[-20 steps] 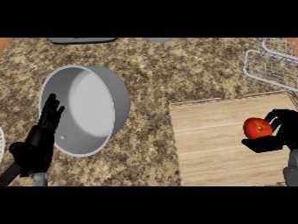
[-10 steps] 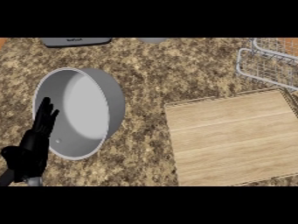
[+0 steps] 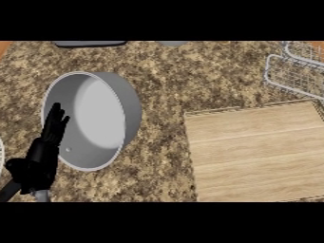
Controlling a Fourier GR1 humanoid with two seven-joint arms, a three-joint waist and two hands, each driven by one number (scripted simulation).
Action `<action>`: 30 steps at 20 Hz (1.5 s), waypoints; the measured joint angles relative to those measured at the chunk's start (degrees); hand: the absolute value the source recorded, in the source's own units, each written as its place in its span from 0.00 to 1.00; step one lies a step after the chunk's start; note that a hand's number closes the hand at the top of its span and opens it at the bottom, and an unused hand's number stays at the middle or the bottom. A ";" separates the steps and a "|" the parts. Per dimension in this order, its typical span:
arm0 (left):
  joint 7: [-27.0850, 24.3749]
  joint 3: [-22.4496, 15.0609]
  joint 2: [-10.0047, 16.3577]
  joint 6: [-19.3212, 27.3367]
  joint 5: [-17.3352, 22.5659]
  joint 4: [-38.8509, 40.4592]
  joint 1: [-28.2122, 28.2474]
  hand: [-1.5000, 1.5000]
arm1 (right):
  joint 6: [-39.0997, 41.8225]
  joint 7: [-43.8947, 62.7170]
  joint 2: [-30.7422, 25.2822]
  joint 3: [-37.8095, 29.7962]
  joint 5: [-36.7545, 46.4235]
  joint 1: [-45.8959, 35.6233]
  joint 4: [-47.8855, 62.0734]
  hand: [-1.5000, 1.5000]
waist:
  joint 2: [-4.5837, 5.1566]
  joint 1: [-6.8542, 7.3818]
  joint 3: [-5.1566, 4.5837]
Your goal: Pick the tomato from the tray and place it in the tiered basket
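At lower left, left hand (image 3: pixel 33 168): relaxed, fingers straight and pointing up, grasping nothing, just beside the grey bowl (image 3: pixel 98 121).
Tomato: not visible; its place cannot be told.
Wooden tray (image 3: pixel 262 152): at right on the counter (image 3: pixel 192 76).
Tiered basket (image 3: pixel 301 76): wire, upper right, just beyond the tray.

You can see the robot's left hand (image 3: pixel 34 163) in the lower left of the head view. It is black and comes in from the bottom edge. Its fingers (image 3: pixel 54 124) are straight and close together, and they point up. The thumb (image 3: pixel 8 189) sticks out low on the left side. The hand holds nothing. A small bit of grey wrist (image 3: pixel 42 194) shows under it.
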 measured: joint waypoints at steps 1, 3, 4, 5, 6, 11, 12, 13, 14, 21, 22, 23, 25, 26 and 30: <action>-0.13 -0.08 0.06 -0.23 -0.08 0.33 -0.46 0.50 | 0.22 -0.17 -1.16 -0.72 -0.32 -0.59 1.07 1.00 | 0.09 0.33 -0.03; 0.23 -0.52 -0.11 -0.43 -0.33 0.52 -1.12 0.50 | 0.66 0.02 -3.58 -1.49 -0.77 -2.20 3.61 1.00 | 0.28 1.15 -0.06; -0.13 -0.56 -0.16 -0.58 -0.38 0.85 -1.40 0.50 | 0.83 0.24 -4.47 -1.64 -0.89 -2.81 4.41 1.00 | 0.31 1.39 -0.07; -0.36 -0.53 -0.22 -0.51 -0.62 1.37 -1.96 0.50 | 0.90 0.27 -5.31 -1.63 -1.00 -3.57 5.60 1.00 | 0.39 1.66 -0.07; -0.63 -0.87 -0.43 -0.54 -0.89 1.52 -2.25 0.50 | 0.77 0.69 -6.33 -1.37 -0.88 -4.64 7.04 1.00 | 0.51 2.20 -0.07; -1.01 -1.85 -1.28 -0.24 -2.11 1.85 -3.08 0.50 | -0.35 2.79 -9.33 0.97 -0.33 -9.57 12.39 1.00 | 0.73 3.71 -0.11; -1.18 -1.99 -1.35 -0.51 -2.03 1.88 -3.19 0.50 | -0.80 3.12 -9.61 1.82 0.08 -10.43 13.33 1.00 | 0.80 4.02 -0.13; -1.28 -2.10 -1.53 -0.56 -2.01 1.80 -3.11 0.50 | -1.12 3.49 -9.69 2.66 0.32 -11.22 13.84 1.00 | 0.79 4.19 -0.13; -1.41 -2.11 -1.55 -0.91 -1.80 1.96 -3.39 0.50 | -1.54 3.30 -9.93 3.31 0.56 -12.11 15.09 1.00 | 0.91 4.48 -0.13; -0.52 -2.23 -1.72 -1.28 -2.33 2.72 -4.82 0.50 | -3.89 2.40 -8.99 10.97 3.09 -18.19 20.74 1.00 | 1.17 5.44 -0.13; -0.76 -2.43 -1.82 -1.29 -2.55 2.78 -4.89 0.50 | -4.50 2.02 -8.71 12.19 3.80 -18.99 21.48 1.00 | 1.23 5.69 -0.12; -0.65 -2.32 -1.77 -1.44 -2.48 2.94 -5.13 0.50 | -5.11 1.53 -8.23 13.43 4.48 -19.64 22.18 1.00 | 1.26 5.73 -0.12; -0.49 -2.12 -1.65 -1.67 -2.45 3.27 -5.47 0.50 | -6.11 0.48 -7.54 15.37 5.66 -20.82 23.90 1.00 | 1.30 5.74 -0.08; 0.13 -2.21 -1.69 -1.69 -2.51 3.06 -5.49 0.50 | -6.89 0.11 -7.00 16.42 6.43 -21.43 24.75 1.00 | 1.30 5.83 -0.08; 0.21 -1.85 -1.77 -1.98 -2.24 3.24 -5.70 0.50 | -10.22 -0.69 -4.74 20.11 9.64 -23.46 28.22 1.00 | 1.34 5.84 -0.05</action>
